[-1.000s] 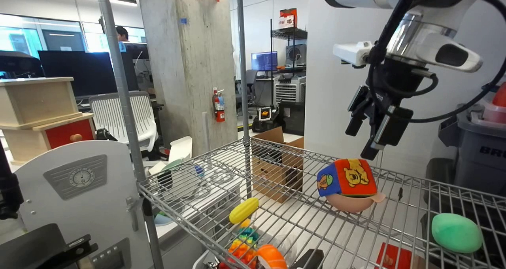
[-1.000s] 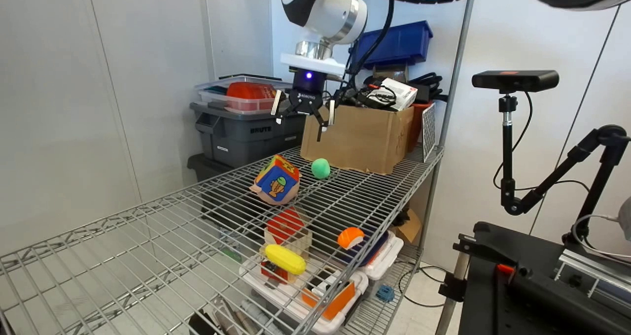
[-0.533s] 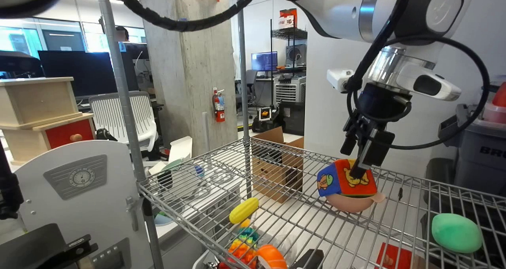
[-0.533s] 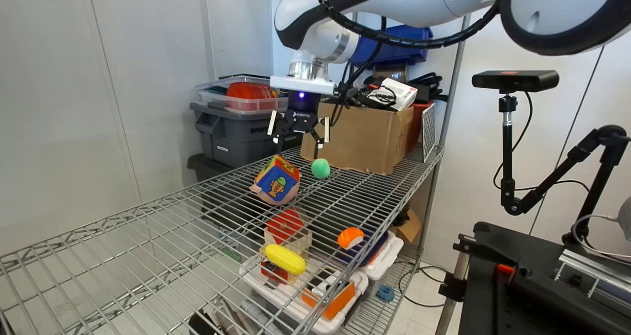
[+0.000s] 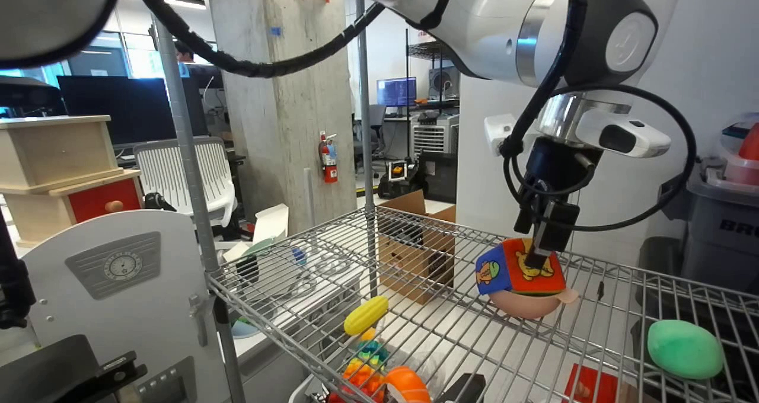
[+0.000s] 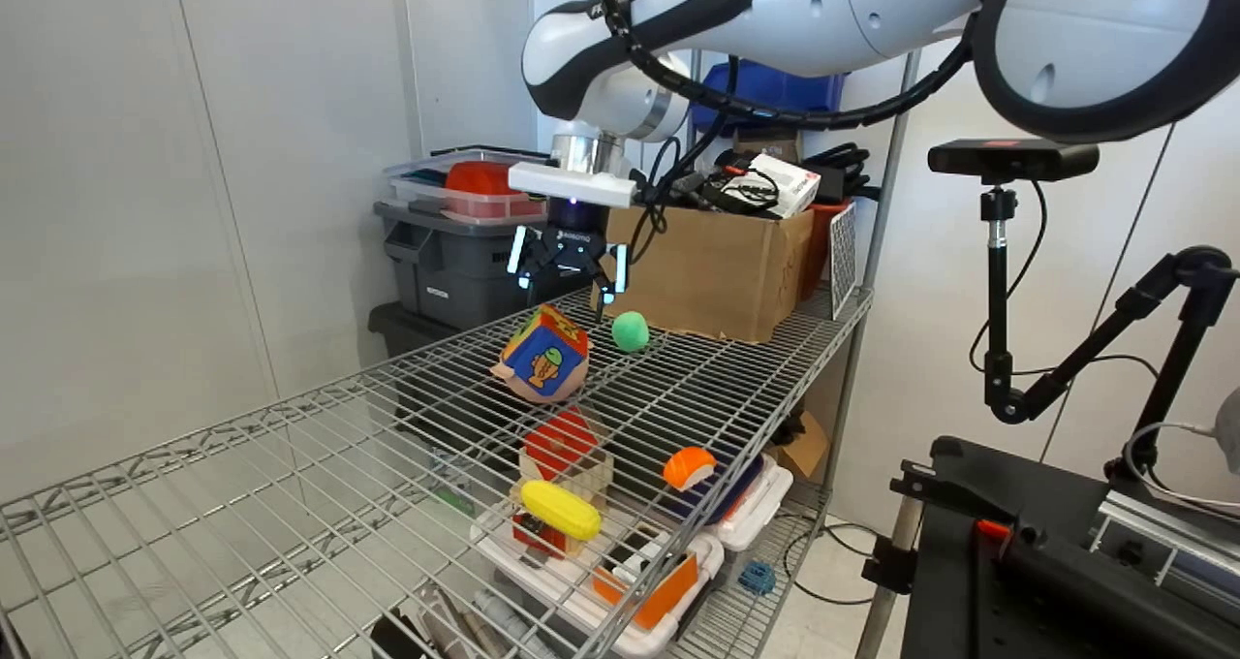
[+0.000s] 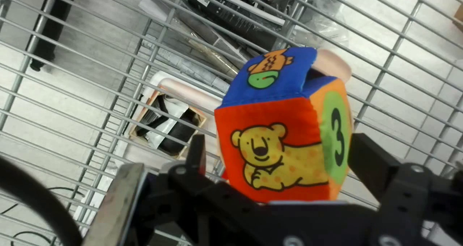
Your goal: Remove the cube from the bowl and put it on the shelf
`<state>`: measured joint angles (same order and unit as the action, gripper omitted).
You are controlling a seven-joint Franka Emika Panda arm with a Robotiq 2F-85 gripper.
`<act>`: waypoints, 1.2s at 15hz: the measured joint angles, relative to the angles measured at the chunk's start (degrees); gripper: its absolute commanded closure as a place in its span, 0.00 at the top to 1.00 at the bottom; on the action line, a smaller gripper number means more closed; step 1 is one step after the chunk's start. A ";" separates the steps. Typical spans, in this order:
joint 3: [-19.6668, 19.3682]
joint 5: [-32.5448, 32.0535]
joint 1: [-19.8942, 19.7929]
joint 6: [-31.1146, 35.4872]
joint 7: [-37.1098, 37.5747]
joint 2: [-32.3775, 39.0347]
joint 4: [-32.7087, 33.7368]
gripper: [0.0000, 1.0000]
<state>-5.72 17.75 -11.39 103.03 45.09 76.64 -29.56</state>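
Observation:
The cube [image 5: 509, 275] is a soft block with blue, red, orange and green faces. It sits tilted in the pinkish bowl [image 5: 523, 306], its upper part above the rim. Both also show in the other exterior picture, cube [image 6: 545, 359] and bowl [image 6: 564, 390]. The bowl stands on the wire shelf [image 5: 593, 266]. My gripper [image 5: 530, 241] is open just above the cube, pointing down [image 6: 566, 303]. In the wrist view the cube [image 7: 276, 130] lies between the spread fingers [image 7: 279, 148], with a gap at the left finger; I cannot tell whether the right finger touches it. Most of the bowl [image 7: 332, 66] is hidden there.
A green rounded lump [image 5: 685, 348] lies on the shelf near the bowl. A yellow toy [image 5: 366, 315] and an orange toy [image 5: 408, 385] lie towards the shelf's edge. A cardboard box [image 6: 702, 271] stands on the shelf's far end. Metal poles [image 5: 363, 95] rise at the corners.
The gripper has come down and across to just above the cube, its fingers staying open. The cube, bowl and other toys have not moved.

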 measured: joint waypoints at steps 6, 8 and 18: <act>0.10 -0.16 1.61 4.26 2.43 0.02 0.39 1.00; 0.11 -0.16 1.83 4.58 3.74 0.03 0.42 1.00; -1.26 -2.24 2.61 6.89 7.66 1.37 0.45 1.00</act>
<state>-6.98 15.50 -8.78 109.91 52.74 78.01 -29.11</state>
